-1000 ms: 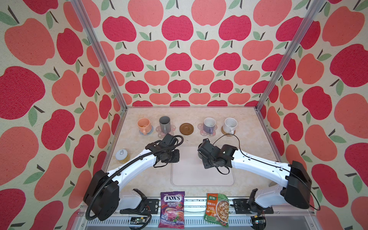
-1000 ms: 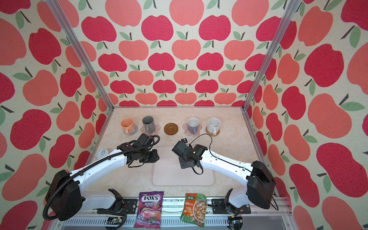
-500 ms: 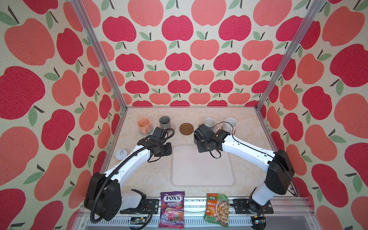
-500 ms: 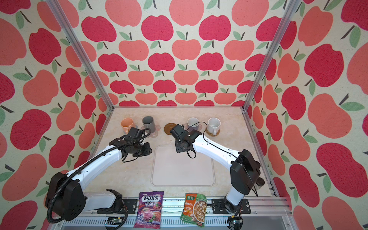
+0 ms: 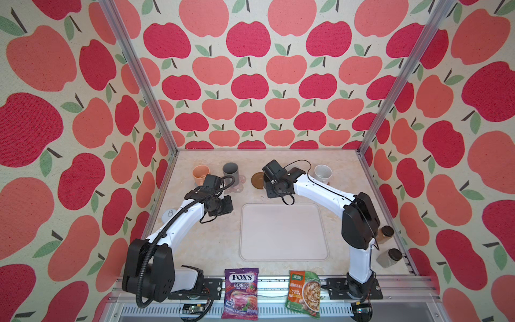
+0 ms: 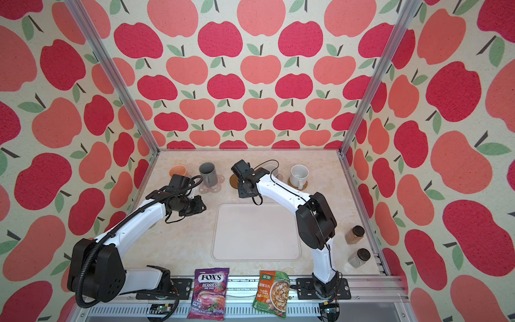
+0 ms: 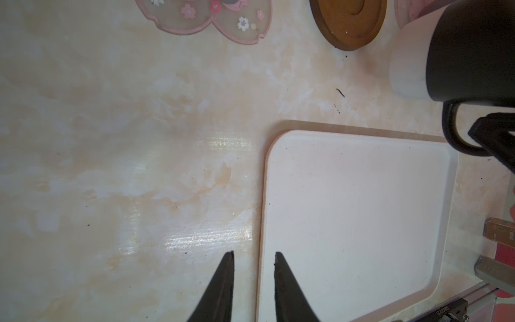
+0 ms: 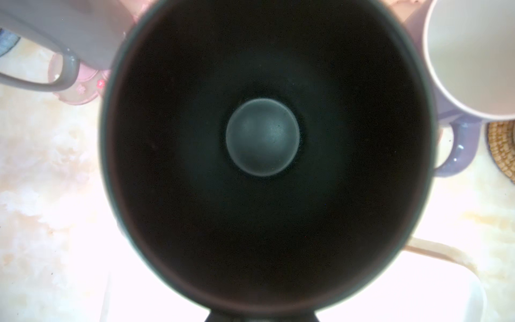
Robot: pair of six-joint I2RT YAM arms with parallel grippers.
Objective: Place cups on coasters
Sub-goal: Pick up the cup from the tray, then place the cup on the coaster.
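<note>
My right gripper [image 7: 494, 139] is shut on the handle of the black cup [image 8: 262, 139], whose dark inside fills the right wrist view. The cup hangs just beside the bare brown round coaster [image 5: 257, 179]; from above my wrist hides it. The grey cup [image 5: 231, 170] stands on a pink flower coaster [image 7: 211, 22]. The peach cup [image 5: 201, 173] stands at the far left of the row. The lavender cup [image 8: 457, 150] sits half hidden behind my right arm. The white cup [image 6: 299, 174] rests on the rattan coaster [image 6: 296, 185]. My left gripper [image 7: 254, 255] hovers at the tray's corner, slightly open and empty.
A large pale tray [image 5: 281, 231] lies mid-table. Two dark-lidded jars [image 5: 386, 234] stand at the right edge. A candy bag [image 5: 241, 295] and a soup packet [image 5: 303, 292] lie on the front rail. A small white round object [image 5: 168, 214] sits by the left wall.
My right arm has carried the black cup from over the tray back and left to the coaster row. My left arm has drawn slightly left and back.
</note>
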